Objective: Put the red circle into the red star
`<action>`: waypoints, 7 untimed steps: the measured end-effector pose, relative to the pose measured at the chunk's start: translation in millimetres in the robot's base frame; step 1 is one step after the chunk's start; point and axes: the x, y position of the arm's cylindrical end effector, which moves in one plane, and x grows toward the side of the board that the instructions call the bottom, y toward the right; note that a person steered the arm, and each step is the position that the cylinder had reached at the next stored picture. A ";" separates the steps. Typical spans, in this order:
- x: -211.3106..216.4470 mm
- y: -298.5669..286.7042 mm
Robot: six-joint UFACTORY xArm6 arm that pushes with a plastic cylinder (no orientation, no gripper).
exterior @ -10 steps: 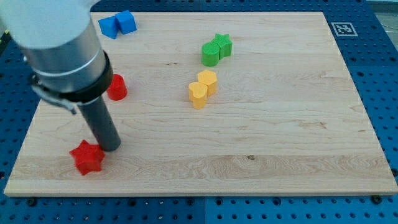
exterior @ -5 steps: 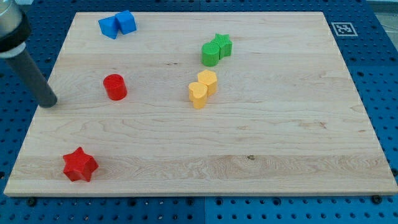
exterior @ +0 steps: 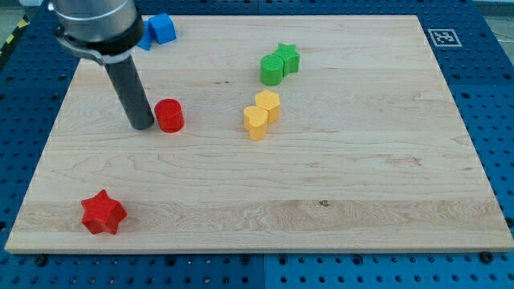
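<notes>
The red circle [exterior: 169, 116] stands on the wooden board [exterior: 337, 185] at the view's upper left. My tip [exterior: 144, 125] is right at its left side, touching or nearly touching it. The red star [exterior: 103, 213] lies near the board's bottom left corner, well below and left of the circle and apart from my tip.
Two blue blocks [exterior: 159, 30] sit at the top left, partly hidden behind the arm. A green circle [exterior: 272, 70] and green star [exterior: 288, 58] touch at top centre. Two yellow blocks [exterior: 261, 113] touch in the middle. A marker tag [exterior: 442, 37] is at the top right.
My tip went from beside the red star out to the board's left edge, then came in against the red circle's left side. The circle has shifted right. The star moved slightly left earlier.
</notes>
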 end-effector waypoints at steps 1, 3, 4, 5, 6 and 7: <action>-39.9 -1.4; 27.2 53.6; 97.6 53.6; 108.3 53.6; 96.4 59.6; 112.5 100.6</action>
